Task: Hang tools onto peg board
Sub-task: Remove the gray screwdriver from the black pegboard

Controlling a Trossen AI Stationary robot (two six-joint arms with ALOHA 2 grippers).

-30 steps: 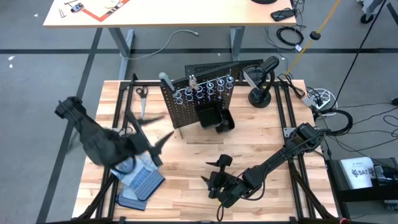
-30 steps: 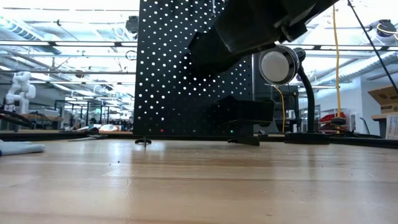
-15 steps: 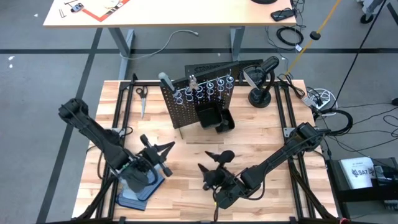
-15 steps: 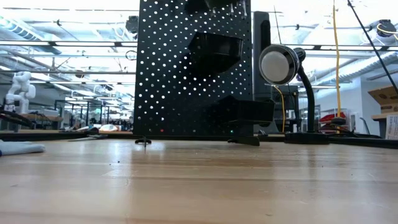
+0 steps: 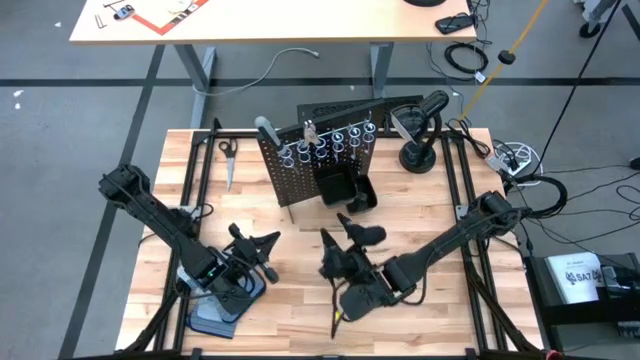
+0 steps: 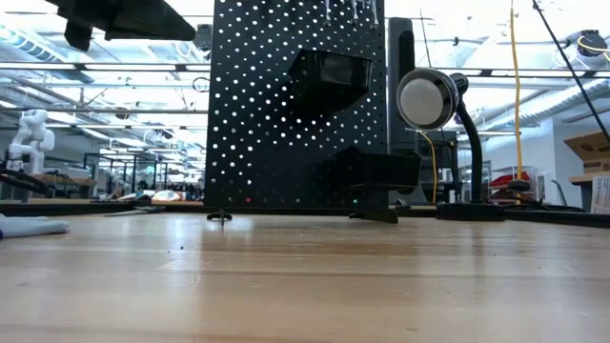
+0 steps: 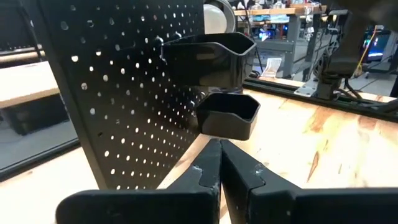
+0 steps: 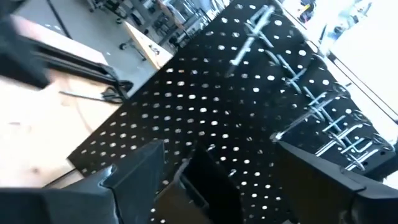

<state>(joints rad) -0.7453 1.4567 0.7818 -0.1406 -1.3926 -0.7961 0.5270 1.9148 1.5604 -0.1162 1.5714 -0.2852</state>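
The black peg board [image 5: 318, 168] stands upright at the table's middle. Silver tools [image 5: 335, 138] hang in its row of ring holders [image 8: 323, 121], above two black bins [image 7: 229, 115]. A pair of dark-handled scissors lies flat on the table at the far left. My left gripper [image 7: 219, 163] is shut with nothing in it, in front of the board's near left side [image 5: 262, 243]. My right gripper [image 5: 347, 236] stands open just in front of the board, raised above the table and facing the board; its fingers [image 8: 134, 177] hold nothing.
Grey-and-blue work gloves [image 5: 225, 300] lie at the near left under my left arm. A black desk lamp [image 5: 420, 130] stands at the far right behind the board, also in the low view [image 6: 431, 100]. Bare wood lies in front of the board.
My left gripper has come down toward the table near the gloves, rolled about its own line and shut on nothing. My right gripper has risen, turned and gone toward the peg board, staying open.
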